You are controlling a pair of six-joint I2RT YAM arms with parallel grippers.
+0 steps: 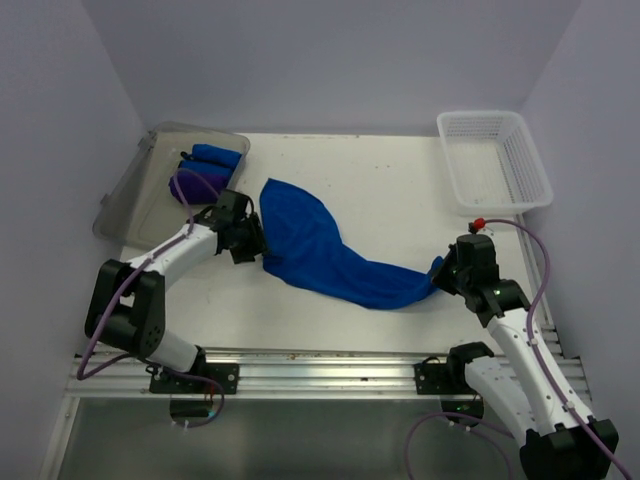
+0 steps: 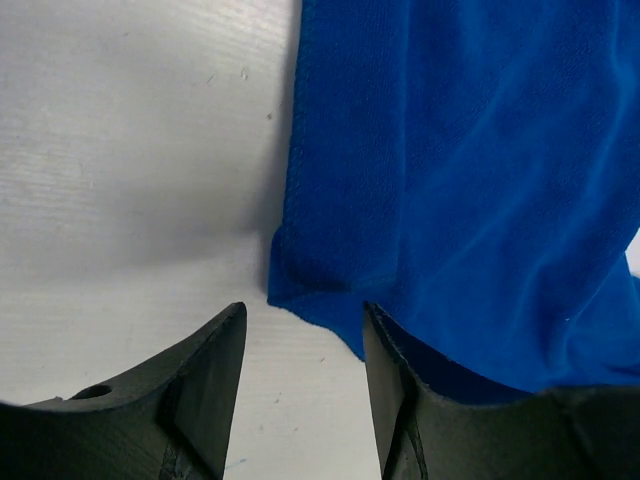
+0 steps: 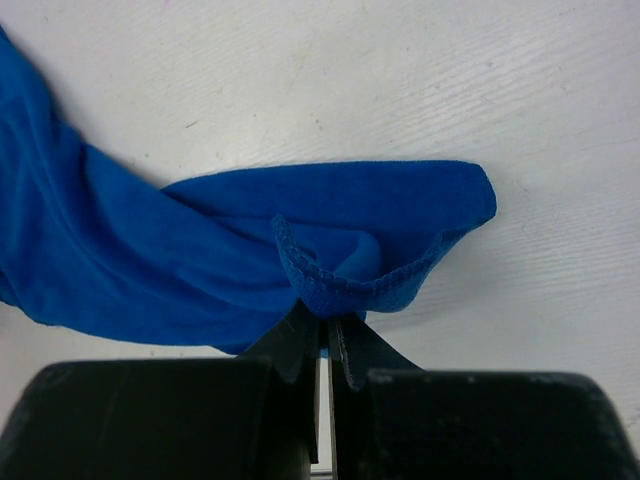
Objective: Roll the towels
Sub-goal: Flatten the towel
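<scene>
A royal blue towel (image 1: 320, 250) lies loosely stretched across the middle of the table, wide at the left and tapering to the right. My left gripper (image 1: 255, 243) stands open at its left edge. In the left wrist view the towel (image 2: 460, 180) has a corner just beyond the left gripper (image 2: 300, 335), with bare table between the fingers. My right gripper (image 1: 443, 272) is shut on the right end. In the right wrist view the right gripper (image 3: 325, 325) pinches the stitched hem of the towel (image 3: 150, 260), which bunches up there.
A clear grey tray (image 1: 130, 190) at the back left holds a blue towel (image 1: 215, 157) and a dark purple one (image 1: 185, 187). A white mesh basket (image 1: 478, 116) stands at the back right. A metal rail (image 1: 320, 365) runs along the near edge.
</scene>
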